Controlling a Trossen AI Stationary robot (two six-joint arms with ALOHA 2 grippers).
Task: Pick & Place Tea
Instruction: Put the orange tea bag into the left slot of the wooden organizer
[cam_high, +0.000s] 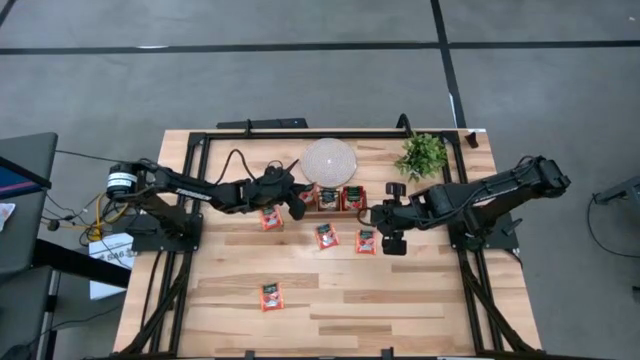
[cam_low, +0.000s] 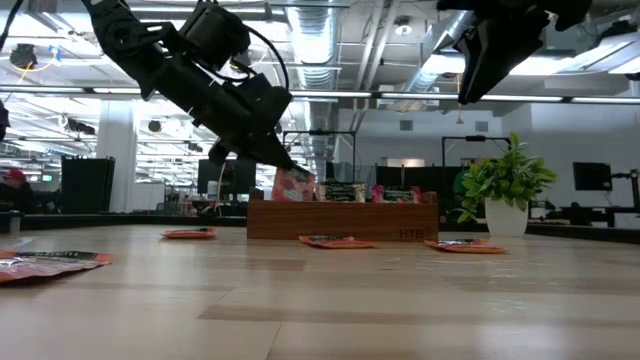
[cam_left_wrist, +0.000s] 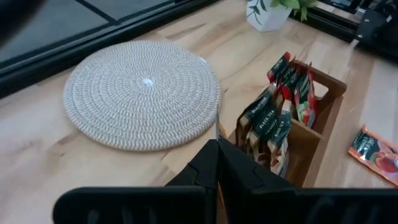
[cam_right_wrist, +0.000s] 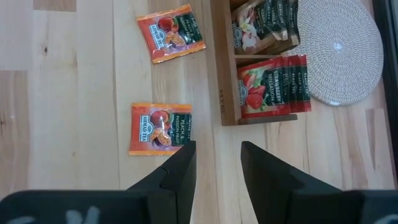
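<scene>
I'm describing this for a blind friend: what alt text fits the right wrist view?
Open right gripper above a pale wooden table, near two orange tea sachets. Beside them: a brown wooden tray holding sachets and a round white woven mat.

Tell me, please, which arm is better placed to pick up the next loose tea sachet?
Probably the right: its open gripper hovers right beside an orange sachet on the table. The left gripper is at the wooden tray, fingers shut.

The orange sachet (cam_right_wrist: 160, 128) nearest the right wrist camera read "AHMAD TEA". Red sachets (cam_right_wrist: 273, 93) in the wooden tray (cam_right_wrist: 224, 74) read "STRAWBERRY". The tray's side (cam_low: 410, 234) bore "HTE".
</scene>
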